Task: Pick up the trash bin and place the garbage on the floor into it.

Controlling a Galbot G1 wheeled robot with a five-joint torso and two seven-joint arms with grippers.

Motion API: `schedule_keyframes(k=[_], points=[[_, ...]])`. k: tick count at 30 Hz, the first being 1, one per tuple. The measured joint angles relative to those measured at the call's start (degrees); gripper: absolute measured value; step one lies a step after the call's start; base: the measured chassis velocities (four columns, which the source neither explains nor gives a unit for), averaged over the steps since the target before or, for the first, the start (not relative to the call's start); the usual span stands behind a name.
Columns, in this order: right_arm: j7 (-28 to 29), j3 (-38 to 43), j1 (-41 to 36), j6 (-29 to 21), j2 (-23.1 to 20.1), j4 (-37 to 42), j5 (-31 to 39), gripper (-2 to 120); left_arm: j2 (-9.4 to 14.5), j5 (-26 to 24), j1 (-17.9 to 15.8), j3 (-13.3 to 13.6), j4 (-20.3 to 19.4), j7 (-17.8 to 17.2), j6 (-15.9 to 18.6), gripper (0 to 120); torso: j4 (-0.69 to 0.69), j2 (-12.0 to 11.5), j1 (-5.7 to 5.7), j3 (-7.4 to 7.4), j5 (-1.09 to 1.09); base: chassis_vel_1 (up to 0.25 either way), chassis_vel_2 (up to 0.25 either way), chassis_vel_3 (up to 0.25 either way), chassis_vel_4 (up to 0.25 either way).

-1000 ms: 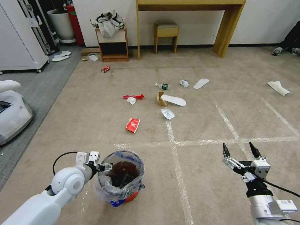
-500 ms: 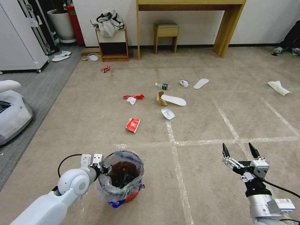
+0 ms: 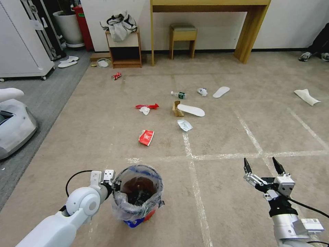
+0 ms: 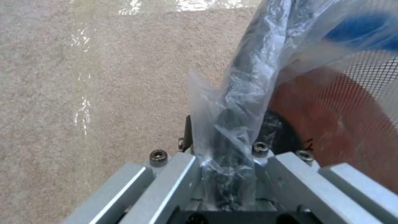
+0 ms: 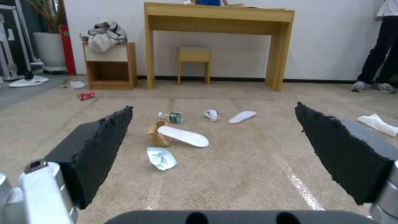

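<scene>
Beige carpet floor (image 3: 102,113) is marked with faint white tape lines. The trash bin (image 3: 137,195), blue and red outside and lined with crinkled clear plastic, is seen near and left of centre. The left gripper (image 3: 114,185) is placed at the bin's left rim; in the left wrist view the rim (image 4: 244,93) and its liner are seen clamped between the closed fingers (image 4: 174,174). Whether the bin's base touches the carpet cannot be told.

The right gripper (image 3: 262,167) is held low at the near right, well apart from the bin, with its black fingers (image 5: 99,146) spread wide and nothing between them.

Garbage is scattered on the floor beyond the tape lines:
- red snack wrapper (image 3: 146,137), nearest to the bin
- crumpled white tissue (image 3: 184,125), just right of that wrapper
- brown carton (image 3: 175,108), with a flat white slipper (image 3: 191,110) leaning against it
- second red wrapper (image 3: 146,106), with a white tissue (image 3: 145,110) touching it
- green-label clear bottle (image 3: 178,94) and a small white wad (image 3: 202,91), farther off
- second white slipper (image 3: 221,91), right of the wad
- crushed red can (image 3: 116,76), far left
- white piece (image 3: 306,96), far right.

Along the far wall a wooden tabletop (image 3: 209,6) is noted.
</scene>
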Motion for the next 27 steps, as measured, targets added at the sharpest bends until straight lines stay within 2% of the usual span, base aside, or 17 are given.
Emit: schedule_keyframes(k=[18, 27], points=[[0.41, 0.24, 0.14, -0.03, -0.62, 0.44, 0.28, 100, -0.48, 1.37, 2.25, -1.71, -1.11, 0.93, -2.21, 1, -0.01, -0.01, 0.0, 0.01, -0.03, 0.0, 0.0, 0.0, 0.0], [0.69, 0.52, 0.0, -0.09, -1.38, 0.66, 0.9, 100, 0.5, 3.5, 3.97, -3.78, -4.53, 1.37, -2.81, 1, 0.0, -0.01, 0.01, 0.01, 0.0, 0.0, 0.0, 0.0, 0.0]])
